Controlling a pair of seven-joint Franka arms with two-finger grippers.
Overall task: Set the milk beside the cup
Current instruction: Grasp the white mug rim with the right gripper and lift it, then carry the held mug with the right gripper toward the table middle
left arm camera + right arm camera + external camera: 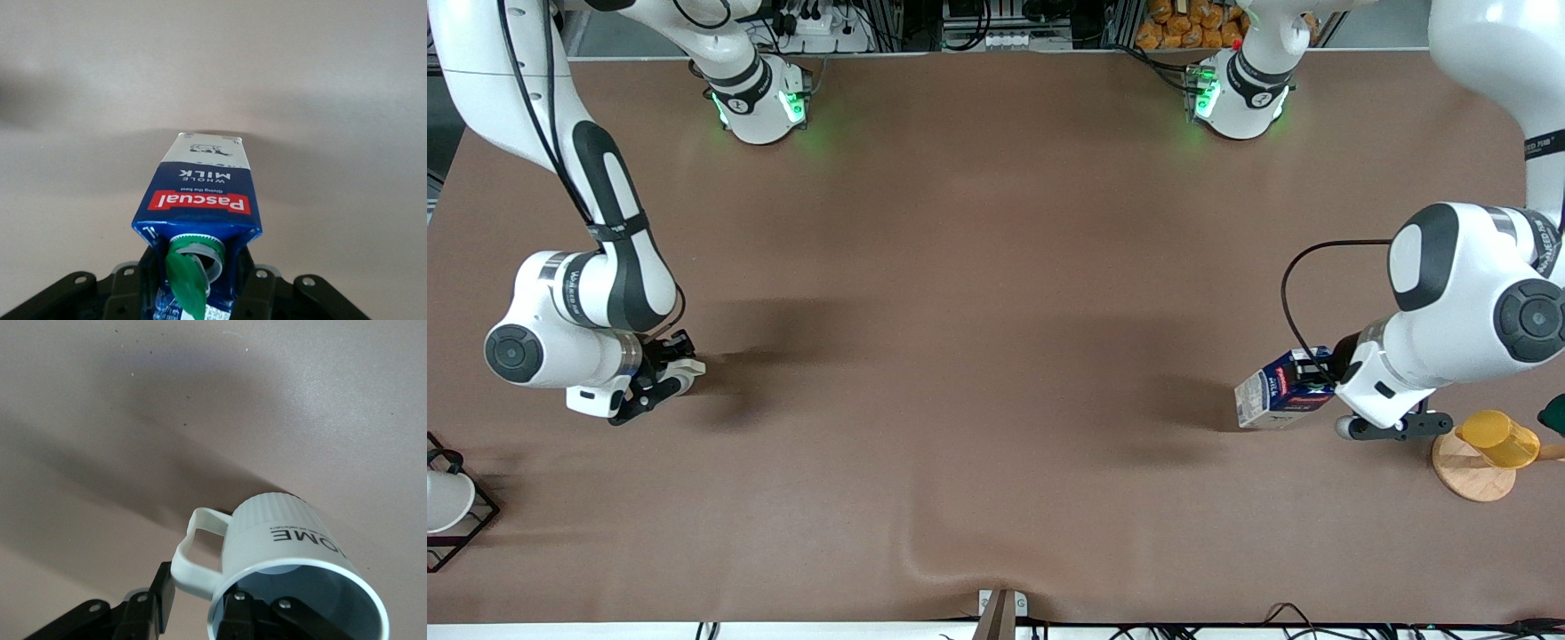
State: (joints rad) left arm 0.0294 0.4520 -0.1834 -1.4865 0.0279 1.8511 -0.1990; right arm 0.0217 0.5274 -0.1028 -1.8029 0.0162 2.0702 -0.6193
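Note:
My left gripper (1327, 384) is shut on the milk (1279, 391), a dark-blue carton with a red band, held nearly upright and low over the table at the left arm's end. In the left wrist view the milk (202, 195) sits between the black fingers (129, 293) of my left gripper (195, 290), green cap toward the camera. My right gripper (665, 380) is shut on the cream-white cup (687, 372), low over the right arm's end. In the right wrist view my right gripper (200, 603) pinches the cup (287, 543) wall by its handle, one finger inside.
A yellow cup on a round wooden base (1489, 447) stands beside the left gripper, nearer the front camera. A white cup in a black wire frame (447, 505) sits at the right arm's end. A dark green object (1554, 414) shows at the edge. The brown tablecloth (996, 311) has a wrinkle near the front.

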